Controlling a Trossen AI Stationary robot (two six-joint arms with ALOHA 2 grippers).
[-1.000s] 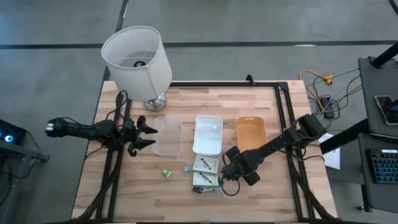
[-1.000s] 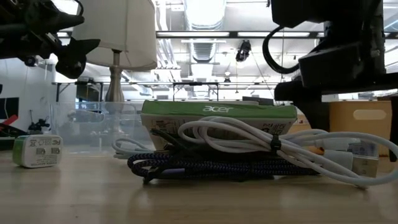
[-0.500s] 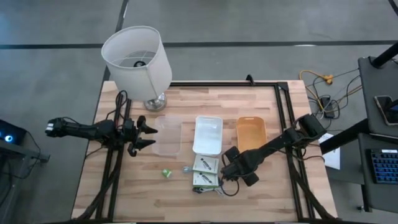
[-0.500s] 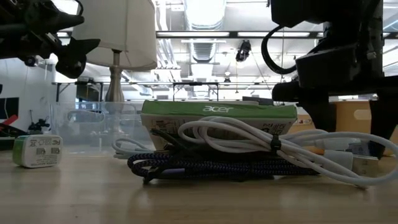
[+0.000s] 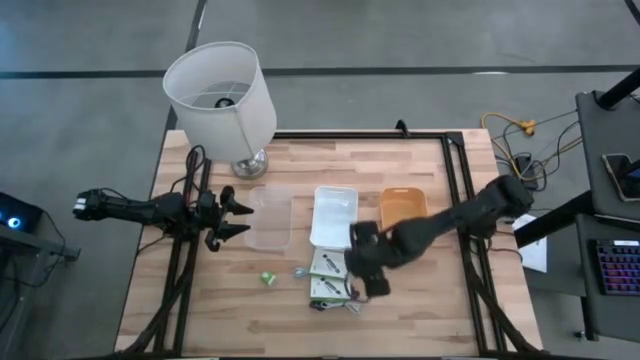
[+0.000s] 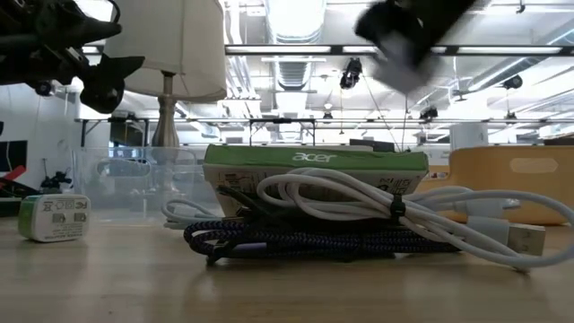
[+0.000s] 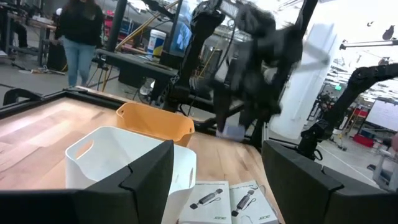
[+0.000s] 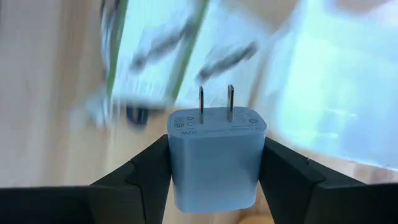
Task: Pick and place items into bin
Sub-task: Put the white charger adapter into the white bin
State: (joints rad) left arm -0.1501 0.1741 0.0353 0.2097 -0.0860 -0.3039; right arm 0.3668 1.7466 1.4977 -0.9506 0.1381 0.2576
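My right gripper (image 5: 366, 262) hangs above the table beside the two white printed packets (image 5: 329, 276) and is shut on a grey-blue cube (image 8: 216, 155), a plug with two metal prongs. It shows blurred high in the low view (image 6: 408, 40). A coil of white and dark cables (image 6: 359, 220) lies against the packets on the wood. A tiny green piece (image 5: 268, 279) rests flat on the table to their left. My left gripper (image 5: 238, 216) waits open, above the table's left side beside the clear bin (image 5: 270, 218). My right gripper pinches the grey-blue cube by its two opposite side faces (image 8: 177, 162), one finger (image 8: 146, 177) on each side. The prongs (image 8: 214, 102) point away from the wrist. The cube is lifted clear of the table, with the packets below and beyond it.
Three bins stand in a row at mid-table: the clear one, a white one (image 5: 335, 215) and an orange one (image 5: 403, 212). A white-shaded lamp (image 5: 220, 95) stands at the far left corner. Bare wood lies along the near edge. A person (image 7: 79, 37) stands in the room beyond.
My right gripper has risen from low beside the cables and swung toward the table's left, over the packets, moving fast enough to blur. The grey-blue cube has gone up with it, clear of the table. My left arm has kept still.
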